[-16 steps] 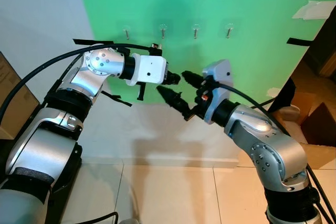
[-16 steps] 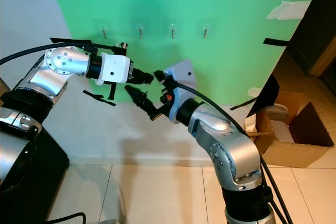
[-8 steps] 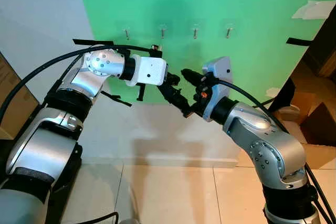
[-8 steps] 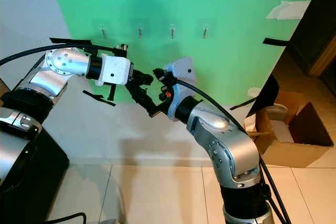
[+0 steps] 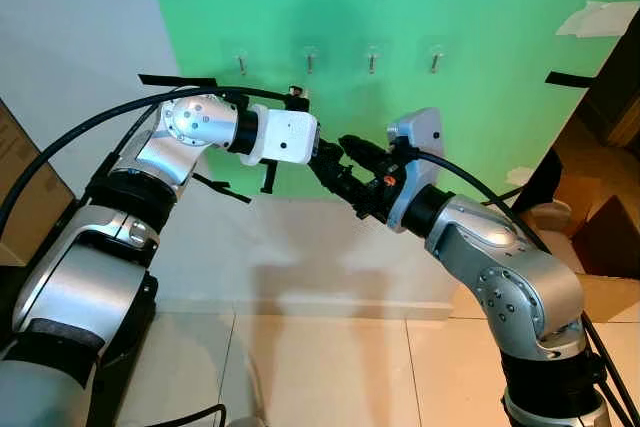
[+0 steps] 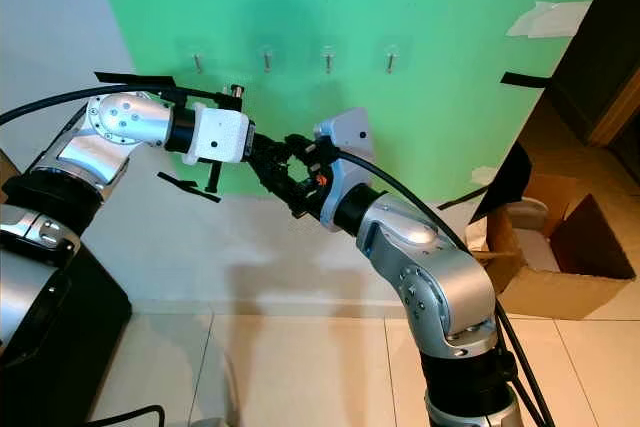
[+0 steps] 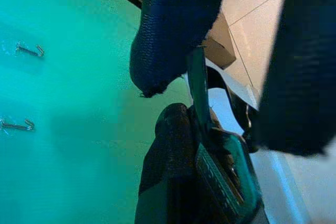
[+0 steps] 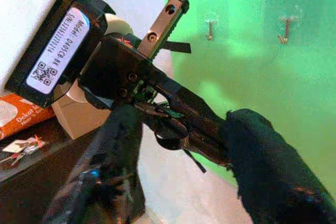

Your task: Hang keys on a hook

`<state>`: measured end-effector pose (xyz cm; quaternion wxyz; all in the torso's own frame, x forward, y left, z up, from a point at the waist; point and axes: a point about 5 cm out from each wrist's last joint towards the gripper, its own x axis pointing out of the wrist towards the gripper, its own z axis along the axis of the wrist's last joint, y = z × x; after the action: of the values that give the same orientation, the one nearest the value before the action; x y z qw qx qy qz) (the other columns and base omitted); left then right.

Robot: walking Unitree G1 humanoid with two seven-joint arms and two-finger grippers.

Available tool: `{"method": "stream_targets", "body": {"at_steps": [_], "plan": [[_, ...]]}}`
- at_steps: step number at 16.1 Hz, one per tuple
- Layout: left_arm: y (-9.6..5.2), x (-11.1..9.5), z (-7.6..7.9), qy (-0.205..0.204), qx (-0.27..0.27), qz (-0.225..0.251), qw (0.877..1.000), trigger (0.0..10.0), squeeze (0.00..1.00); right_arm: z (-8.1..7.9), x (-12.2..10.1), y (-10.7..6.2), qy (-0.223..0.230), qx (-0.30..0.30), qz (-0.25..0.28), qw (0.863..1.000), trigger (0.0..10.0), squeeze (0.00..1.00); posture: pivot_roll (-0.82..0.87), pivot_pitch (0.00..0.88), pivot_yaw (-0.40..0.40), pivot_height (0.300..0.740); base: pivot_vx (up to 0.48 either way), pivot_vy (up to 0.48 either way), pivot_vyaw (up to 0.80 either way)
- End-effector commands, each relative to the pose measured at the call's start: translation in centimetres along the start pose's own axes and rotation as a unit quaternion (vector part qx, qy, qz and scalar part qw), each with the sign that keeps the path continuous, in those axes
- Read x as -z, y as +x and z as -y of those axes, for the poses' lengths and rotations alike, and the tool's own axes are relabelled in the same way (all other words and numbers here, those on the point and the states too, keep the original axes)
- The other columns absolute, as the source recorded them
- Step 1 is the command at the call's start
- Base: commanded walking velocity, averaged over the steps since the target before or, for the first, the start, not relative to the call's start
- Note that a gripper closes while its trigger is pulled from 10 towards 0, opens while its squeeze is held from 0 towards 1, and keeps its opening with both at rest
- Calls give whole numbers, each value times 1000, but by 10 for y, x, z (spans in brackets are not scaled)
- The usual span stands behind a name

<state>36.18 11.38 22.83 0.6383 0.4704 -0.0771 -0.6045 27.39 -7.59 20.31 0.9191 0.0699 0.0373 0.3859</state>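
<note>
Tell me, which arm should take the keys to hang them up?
Probably the right. The left gripper pinches the keys, and the right gripper has its open fingers on either side of the key ring, so it need only close. The hooks are just above.

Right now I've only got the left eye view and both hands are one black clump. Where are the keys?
Observer: Right wrist view shows a metal ring with a dark loop hanging at the left hand.
Operator: Has the right hand closed on it?
Observer: No. The right hand is open, and its fingers sit on either side of the left hand's tip.
Operator: Which hooks does that camera see?
Observer: Two hooks on the green wall, beyond both hands.
</note>
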Motion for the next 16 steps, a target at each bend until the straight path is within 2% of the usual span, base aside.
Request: {"method": "stream_targets", "body": {"at_steps": [1,14,16], "plan": [[-3,-5,-9,15,-5,-3,1000,10000,0,3,-1,0,6,6,-2,1000,0,0,-30,0,32,740,0,0,0],[-4,-4,-11,15,-7,-6,1000,10000,0,5,-1,2,13,6,2,1000,0,0,-26,0,29,740,0,0,0],[-5,-5,-13,0,-16,1,1000,10000,0,6,-4,2,15,5,7,1000,0,0,-28,0,20,740,0,0,0]]}}
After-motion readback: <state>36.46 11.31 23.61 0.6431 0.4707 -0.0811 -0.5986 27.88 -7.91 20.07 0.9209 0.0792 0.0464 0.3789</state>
